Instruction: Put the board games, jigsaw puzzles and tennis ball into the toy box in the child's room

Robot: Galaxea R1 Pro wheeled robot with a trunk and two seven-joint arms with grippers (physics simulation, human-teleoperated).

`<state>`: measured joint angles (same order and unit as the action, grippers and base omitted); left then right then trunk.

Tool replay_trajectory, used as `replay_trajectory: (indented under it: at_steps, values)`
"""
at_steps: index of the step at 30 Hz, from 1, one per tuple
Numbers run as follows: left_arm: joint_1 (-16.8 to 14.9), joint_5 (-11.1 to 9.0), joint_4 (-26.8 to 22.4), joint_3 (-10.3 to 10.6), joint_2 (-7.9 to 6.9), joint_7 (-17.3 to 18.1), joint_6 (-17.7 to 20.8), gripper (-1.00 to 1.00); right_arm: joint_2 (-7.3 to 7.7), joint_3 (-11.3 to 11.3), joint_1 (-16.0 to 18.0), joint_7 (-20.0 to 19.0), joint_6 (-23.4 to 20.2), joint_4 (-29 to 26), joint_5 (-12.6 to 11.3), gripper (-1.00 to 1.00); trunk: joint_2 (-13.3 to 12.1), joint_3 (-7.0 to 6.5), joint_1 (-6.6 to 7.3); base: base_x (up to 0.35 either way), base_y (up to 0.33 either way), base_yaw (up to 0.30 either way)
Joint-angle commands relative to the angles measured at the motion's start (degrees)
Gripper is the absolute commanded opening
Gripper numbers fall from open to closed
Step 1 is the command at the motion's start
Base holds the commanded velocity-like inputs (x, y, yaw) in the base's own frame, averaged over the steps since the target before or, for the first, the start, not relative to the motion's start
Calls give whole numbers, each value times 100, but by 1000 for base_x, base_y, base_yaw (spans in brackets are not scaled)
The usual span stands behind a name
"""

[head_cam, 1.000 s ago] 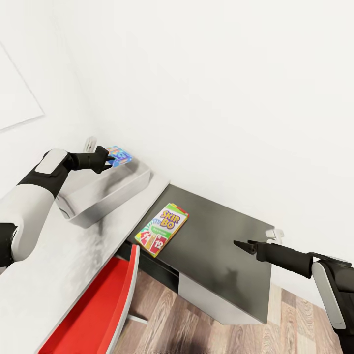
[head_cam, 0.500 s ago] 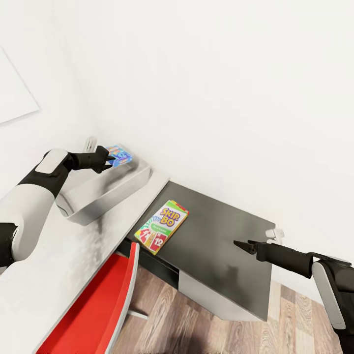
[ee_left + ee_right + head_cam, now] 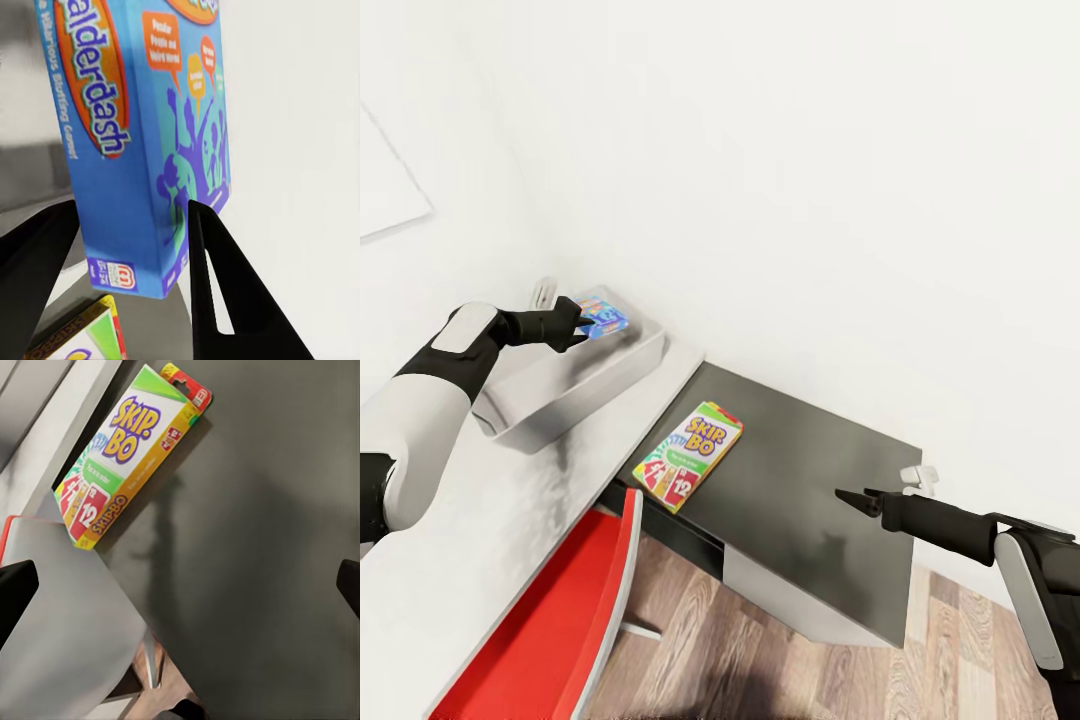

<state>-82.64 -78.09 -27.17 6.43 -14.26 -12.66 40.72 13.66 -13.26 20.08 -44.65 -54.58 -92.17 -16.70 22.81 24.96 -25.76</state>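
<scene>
Blue game box: we saw the blue board game (image 3: 603,317) (its lid read "Balderdash" in the left wrist view) pinched by the left gripper (image 3: 582,325) at the upper left of the head view, over the toy box (image 3: 565,385).
Toy box: grey tray on the pale table (image 3: 480,540), left of centre.
Skip-Bo: we found the SKIP-BO box (image 3: 689,455) flat on the dark cabinet top (image 3: 810,500), mid-frame.
Right gripper: the right gripper (image 3: 847,497) hovered at lower right with fingers spread wide, empty.
Chair: red chair (image 3: 550,640), lower left.
</scene>
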Motion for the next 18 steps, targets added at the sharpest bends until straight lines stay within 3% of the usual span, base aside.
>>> replay_trajectory:
  at_steps: [1, 18]
  values:
    - [-3, -66, -8, 33, -6, -44, -2, -100, 1, -7, 5, -26, -26, -3, 9, 100, 10, 19, -3, 0, 0, 0]
    - [-134, -66, -8, 33, -12, -36, -1, -100, 2, -8, 5, -28, -21, -3, 9, 100, 10, 175, -3, 0, 0, 0]
